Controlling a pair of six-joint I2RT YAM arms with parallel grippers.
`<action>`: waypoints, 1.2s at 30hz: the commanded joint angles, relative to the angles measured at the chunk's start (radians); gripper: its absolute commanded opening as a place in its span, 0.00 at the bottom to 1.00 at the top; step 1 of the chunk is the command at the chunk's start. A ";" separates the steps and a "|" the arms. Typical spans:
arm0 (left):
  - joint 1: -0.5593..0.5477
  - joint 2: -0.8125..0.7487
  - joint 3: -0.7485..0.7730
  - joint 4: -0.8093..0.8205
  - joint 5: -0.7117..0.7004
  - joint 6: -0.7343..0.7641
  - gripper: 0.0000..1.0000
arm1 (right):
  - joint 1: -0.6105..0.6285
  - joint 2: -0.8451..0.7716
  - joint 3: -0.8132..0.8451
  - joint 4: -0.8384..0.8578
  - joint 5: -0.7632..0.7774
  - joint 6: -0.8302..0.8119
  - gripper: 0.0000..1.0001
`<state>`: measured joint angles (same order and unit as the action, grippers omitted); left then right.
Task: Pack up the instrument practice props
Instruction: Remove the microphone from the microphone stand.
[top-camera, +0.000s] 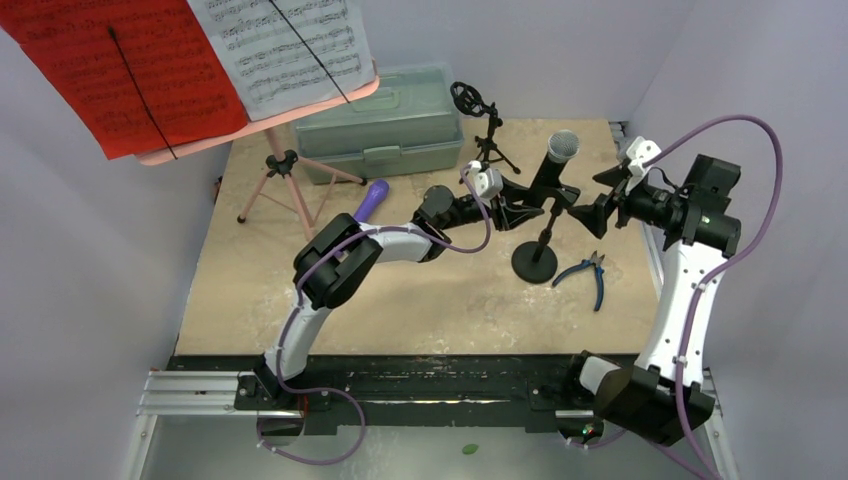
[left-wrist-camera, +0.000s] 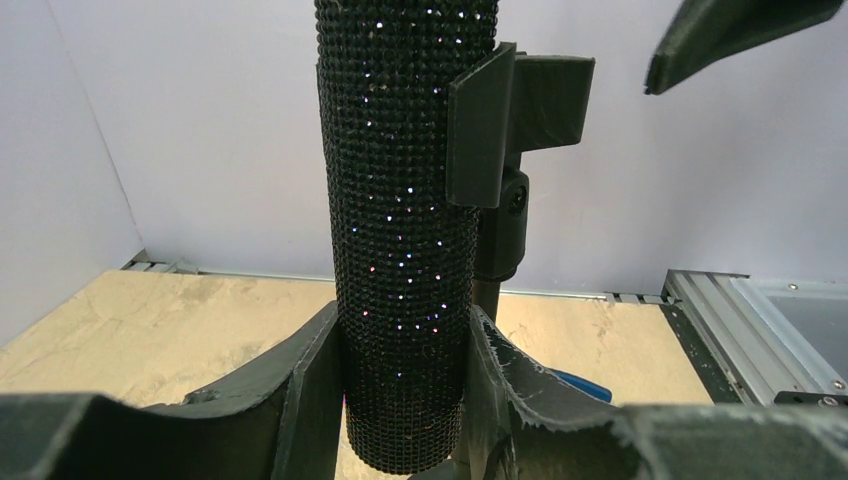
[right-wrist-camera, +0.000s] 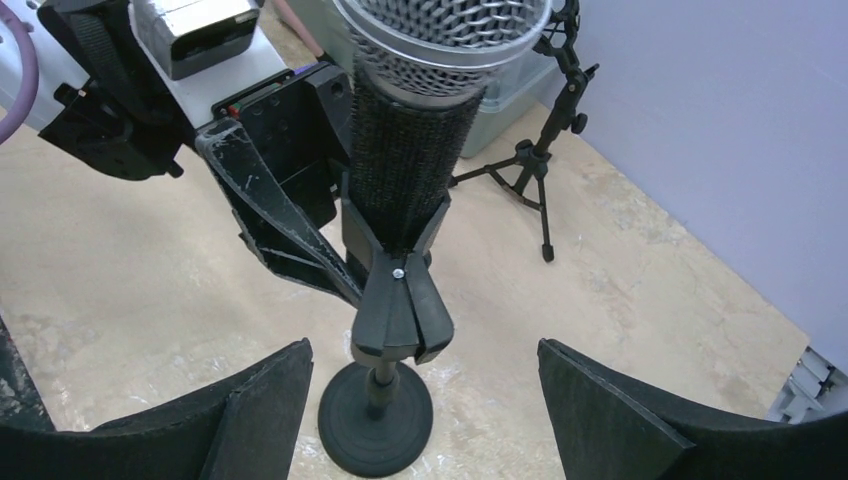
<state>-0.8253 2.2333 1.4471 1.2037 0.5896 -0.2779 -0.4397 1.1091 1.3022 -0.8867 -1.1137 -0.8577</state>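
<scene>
Your left hand (left-wrist-camera: 400, 335) is clamped on the black silver-headed microphone (top-camera: 553, 170), one finger against each side of its glittering body. The microphone sits upright in the clip of a black round-based stand (top-camera: 535, 262), right of the worktop's (top-camera: 430, 300) middle. Your right hand (right-wrist-camera: 425, 365) is spread wide and holds nothing; it faces the stand from the right-edge side. The blue-handled pliers (top-camera: 592, 275) lie near the right edge. The purple microphone (top-camera: 372, 198) lies near the middle, partly behind your left arm. A small black tripod mount (top-camera: 485, 125) stands beside the grey-green plastic case (top-camera: 385, 125) at the far edge, and the pink metal tripod (top-camera: 285, 180) stands near the far left corner.
</scene>
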 joint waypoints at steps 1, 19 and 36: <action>-0.002 -0.064 -0.017 0.061 -0.027 -0.007 0.00 | -0.001 0.072 0.086 -0.107 -0.007 -0.034 0.84; -0.008 -0.087 -0.037 0.057 -0.039 -0.012 0.00 | 0.124 0.108 0.113 -0.099 0.099 -0.011 0.11; 0.017 -0.349 -0.366 0.048 -0.243 -0.002 0.00 | 0.125 0.109 0.071 -0.098 0.073 -0.023 0.41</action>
<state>-0.8112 2.0090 1.1328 1.2274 0.3805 -0.3161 -0.3187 1.2201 1.3777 -0.9710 -1.0126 -0.8497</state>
